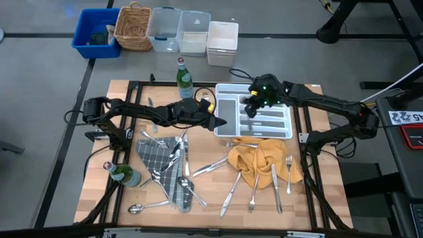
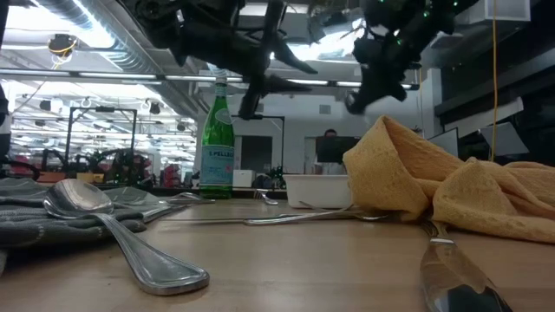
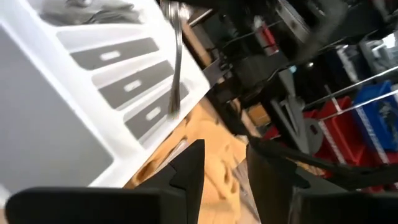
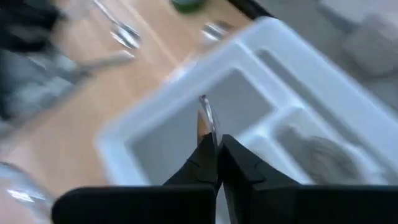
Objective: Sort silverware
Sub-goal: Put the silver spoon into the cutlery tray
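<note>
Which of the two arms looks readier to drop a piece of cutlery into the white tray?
The right. Its hand is shut on a utensil above the tray. The left hand, beside the tray, is open and empty.

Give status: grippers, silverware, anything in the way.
Right gripper shut on a utensil over the tray. Left gripper open, empty, beside tray. Silverware mostly unsorted. Path clear.
</note>
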Action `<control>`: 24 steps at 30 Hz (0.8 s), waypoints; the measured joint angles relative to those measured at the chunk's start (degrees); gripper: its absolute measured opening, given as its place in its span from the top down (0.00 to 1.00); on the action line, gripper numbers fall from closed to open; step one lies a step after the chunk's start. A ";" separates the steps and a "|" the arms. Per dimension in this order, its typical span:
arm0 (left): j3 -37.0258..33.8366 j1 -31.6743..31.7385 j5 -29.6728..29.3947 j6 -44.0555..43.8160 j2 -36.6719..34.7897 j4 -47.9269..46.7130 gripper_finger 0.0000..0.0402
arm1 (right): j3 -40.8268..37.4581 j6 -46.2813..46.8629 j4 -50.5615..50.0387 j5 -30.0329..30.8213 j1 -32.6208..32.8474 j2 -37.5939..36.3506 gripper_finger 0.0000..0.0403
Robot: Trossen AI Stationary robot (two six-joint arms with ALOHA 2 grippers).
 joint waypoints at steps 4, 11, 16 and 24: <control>0.00 0.02 0.00 0.36 0.00 -1.89 0.74 | 0.00 -10.80 -2.23 0.87 -3.95 0.00 0.98; 0.00 0.02 -0.02 2.47 -0.04 -2.34 0.75 | 0.00 -30.53 -4.51 8.37 -6.18 -0.04 0.98; 0.02 0.02 -0.04 4.13 -0.09 -3.83 0.75 | 0.00 -34.35 -10.31 11.22 -6.07 0.01 0.98; 0.02 0.02 -0.74 6.93 -0.09 -3.86 0.75 | -1.16 -35.92 -11.64 14.76 -6.05 3.33 0.98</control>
